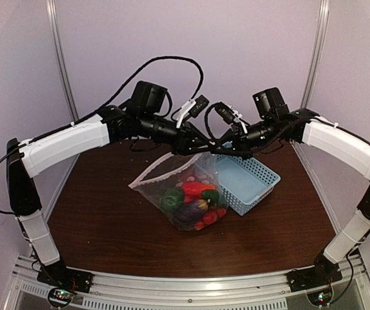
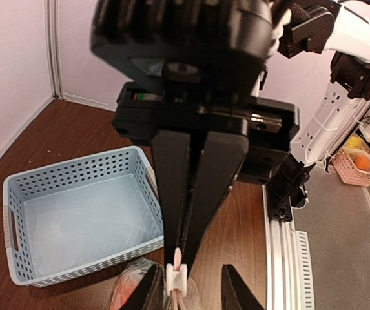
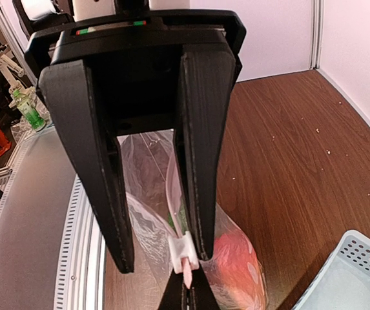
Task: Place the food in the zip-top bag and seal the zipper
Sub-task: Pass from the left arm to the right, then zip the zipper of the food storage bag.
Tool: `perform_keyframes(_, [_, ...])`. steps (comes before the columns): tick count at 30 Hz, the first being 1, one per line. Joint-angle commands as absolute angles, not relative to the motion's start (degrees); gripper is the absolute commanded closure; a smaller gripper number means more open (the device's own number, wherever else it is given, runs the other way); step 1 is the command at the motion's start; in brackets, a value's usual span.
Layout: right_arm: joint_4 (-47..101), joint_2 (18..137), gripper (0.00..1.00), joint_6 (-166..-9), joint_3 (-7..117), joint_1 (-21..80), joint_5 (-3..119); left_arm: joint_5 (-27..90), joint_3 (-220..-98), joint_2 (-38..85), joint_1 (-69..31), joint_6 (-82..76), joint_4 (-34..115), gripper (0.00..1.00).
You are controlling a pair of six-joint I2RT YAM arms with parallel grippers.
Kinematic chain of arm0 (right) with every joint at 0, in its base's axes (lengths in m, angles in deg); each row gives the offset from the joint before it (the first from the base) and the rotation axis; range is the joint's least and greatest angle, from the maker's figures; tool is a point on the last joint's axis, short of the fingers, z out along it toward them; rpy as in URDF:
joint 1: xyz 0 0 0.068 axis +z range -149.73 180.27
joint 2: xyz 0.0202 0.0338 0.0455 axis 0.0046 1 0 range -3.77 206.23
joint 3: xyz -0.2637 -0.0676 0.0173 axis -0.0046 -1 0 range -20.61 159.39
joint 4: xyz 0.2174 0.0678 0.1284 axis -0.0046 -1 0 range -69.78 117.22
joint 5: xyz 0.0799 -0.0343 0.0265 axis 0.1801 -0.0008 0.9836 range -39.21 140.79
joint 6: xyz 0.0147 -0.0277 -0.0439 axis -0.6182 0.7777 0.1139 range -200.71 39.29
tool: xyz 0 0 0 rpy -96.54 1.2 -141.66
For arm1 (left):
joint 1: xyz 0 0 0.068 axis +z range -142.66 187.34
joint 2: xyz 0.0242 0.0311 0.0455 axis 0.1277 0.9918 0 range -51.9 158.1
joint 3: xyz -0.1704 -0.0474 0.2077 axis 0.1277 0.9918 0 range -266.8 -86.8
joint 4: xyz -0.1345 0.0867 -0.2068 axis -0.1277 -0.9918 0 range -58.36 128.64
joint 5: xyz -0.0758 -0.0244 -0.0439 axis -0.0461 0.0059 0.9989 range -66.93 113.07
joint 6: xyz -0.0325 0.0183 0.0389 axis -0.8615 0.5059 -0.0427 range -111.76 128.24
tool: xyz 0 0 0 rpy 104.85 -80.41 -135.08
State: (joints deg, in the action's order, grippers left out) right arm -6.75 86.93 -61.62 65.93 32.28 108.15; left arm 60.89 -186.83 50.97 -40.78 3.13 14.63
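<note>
Top external, dark wood table (image 1: 107, 226), pale walls (image 1: 236, 51)

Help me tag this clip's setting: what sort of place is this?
Probably a robotics lab test cell: pale panel walls enclose a wooden table, the arms bolt to an aluminium rail, and a pink basket of produce sits beyond it.
</note>
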Motion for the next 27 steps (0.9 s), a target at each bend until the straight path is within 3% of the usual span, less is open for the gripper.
perform_keyframes(1, [-5.4,86.3,1.00,-62.0,64.8,31.9,108.1,61.9,-186.6,52.3,-41.0,3.2,16.4,0.75])
perform_keyframes(11, [-4.1,84.8,1.00,-62.3,63.6,30.7,109.6,61.4,-187.6,52.5,-41.0,3.8,15.0,0.97])
perform_keyframes(27, [-0.1,81.6,1.00,-63.7,59.8,22.2,112.0,57.9,-181.1,46.5,-39.1,6.2,10.2,0.99])
